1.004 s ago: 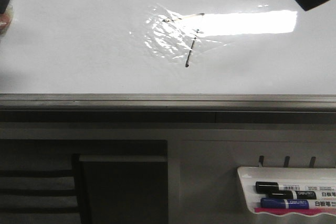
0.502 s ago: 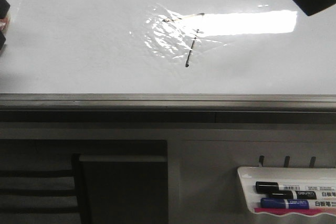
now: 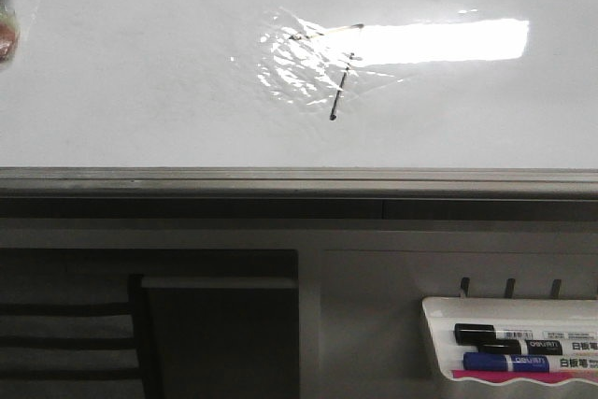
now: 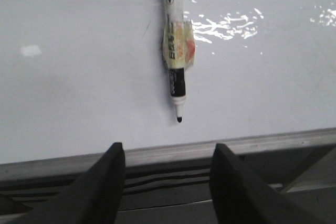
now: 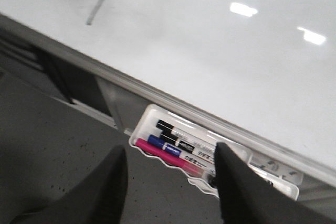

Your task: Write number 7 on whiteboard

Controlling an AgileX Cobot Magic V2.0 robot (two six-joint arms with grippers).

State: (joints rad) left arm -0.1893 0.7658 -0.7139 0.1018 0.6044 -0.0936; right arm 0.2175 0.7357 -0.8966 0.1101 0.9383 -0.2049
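The whiteboard [image 3: 140, 72] fills the upper front view, above its grey edge rail [image 3: 280, 179]. The number 7 [image 3: 340, 81] is drawn on the wrinkled shiny patch, thin and broken. Part of its stem shows in the right wrist view [image 5: 101, 2]. A marker with a yellow label [image 4: 176, 51] lies uncapped on the board; it also shows at the left edge of the front view [image 3: 7, 23]. My left gripper [image 4: 168, 153] is open and empty over the rail, short of the marker's tip. My right gripper [image 5: 170, 156] is open and empty, off the board near the marker tray.
A small white marker tray [image 3: 439, 310] hangs below the rail at the lower right and holds black, blue and pink markers [image 5: 168, 148]. A dark chair back [image 3: 215, 334] stands below the board at the left. Grey floor [image 5: 47, 129] lies under the right gripper.
The black right gripper has left the top right corner of the front view. The left gripper's dark fingers have left the left edge, and the marker stays on the board.
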